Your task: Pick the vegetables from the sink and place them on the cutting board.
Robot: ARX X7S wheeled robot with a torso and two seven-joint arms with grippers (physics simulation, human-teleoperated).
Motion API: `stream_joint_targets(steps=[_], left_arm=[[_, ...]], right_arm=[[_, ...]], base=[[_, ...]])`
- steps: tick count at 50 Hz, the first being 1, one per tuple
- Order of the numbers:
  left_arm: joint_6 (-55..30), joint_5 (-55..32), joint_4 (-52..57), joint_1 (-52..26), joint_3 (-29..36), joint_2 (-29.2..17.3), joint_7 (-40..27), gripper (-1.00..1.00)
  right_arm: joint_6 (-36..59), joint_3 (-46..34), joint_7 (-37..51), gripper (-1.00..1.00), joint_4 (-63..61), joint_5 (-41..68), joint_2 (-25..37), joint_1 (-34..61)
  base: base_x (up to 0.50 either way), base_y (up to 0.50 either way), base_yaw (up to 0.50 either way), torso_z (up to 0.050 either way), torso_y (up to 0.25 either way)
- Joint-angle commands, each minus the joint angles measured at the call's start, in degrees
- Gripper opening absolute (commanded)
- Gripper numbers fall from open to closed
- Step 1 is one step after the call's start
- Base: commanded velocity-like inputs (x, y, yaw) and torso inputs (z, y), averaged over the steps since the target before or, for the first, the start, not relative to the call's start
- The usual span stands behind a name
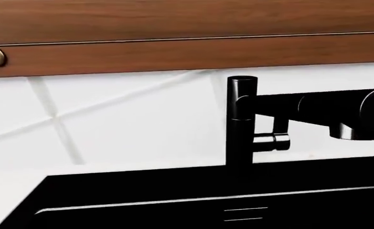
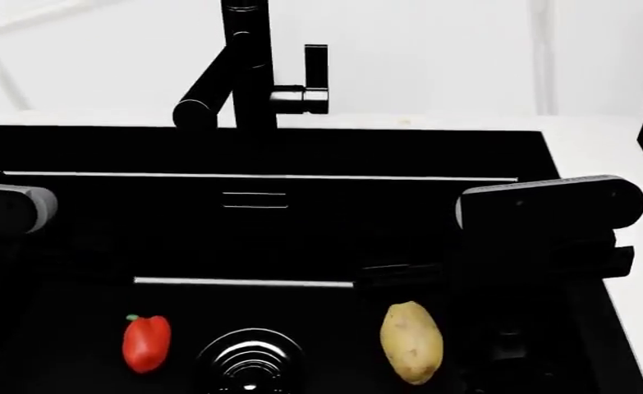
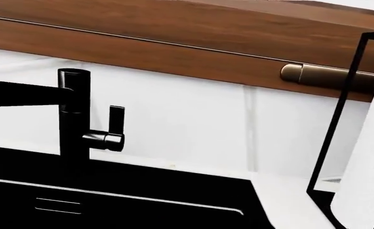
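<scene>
In the sink (image 2: 69, 246), the red pepper (image 2: 146, 342) lies at 7 o'clock and the potato (image 2: 411, 341) at 5 o'clock, flanking the drain (image 2: 249, 361). Whether my grippers are released or clenched, I cannot tell.

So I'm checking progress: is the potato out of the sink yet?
No, the potato lies on the sink floor, right of the drain in the head view.
</scene>
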Motion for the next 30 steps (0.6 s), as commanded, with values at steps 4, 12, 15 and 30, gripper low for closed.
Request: stream_joint_targets(steps=[4,12,15,30], left_arm=[[-0.23,-0.36,0.14,-0.03,0.84,-0.29,-0.08,1.0],[1.01,0.39,-4.4,-1.59,2.48,-1.17,1.48,1.0],[-0.29,0.76,-7.78,-6.1,4.37,-2.1,3.09,1.0],[-0.15,3.49,-29.0,-21.52,13.37,-8.58,15.41,1.0]], right_arm=[[1.01,0.68,0.55,1.0,-1.25,0.54,0.4,-0.11],[3.89,1.83,0.81,1.0,0.33,0.7,1.93,-0.01],[7.2,-0.62,-0.96,1.0,3.14,0.45,5.21,3.92],[7.53,-20.77,-18.36,1.0,27.43,-0.24,15.01,27.47]], base=[[0.48,0.0,0.0,0.0,0.0],[0.16,0.0,0.0,0.0,0.001],[0.0,0.0,0.0,0.0,0.0],[0.0,0.0,0.0,0.0,0.0]])
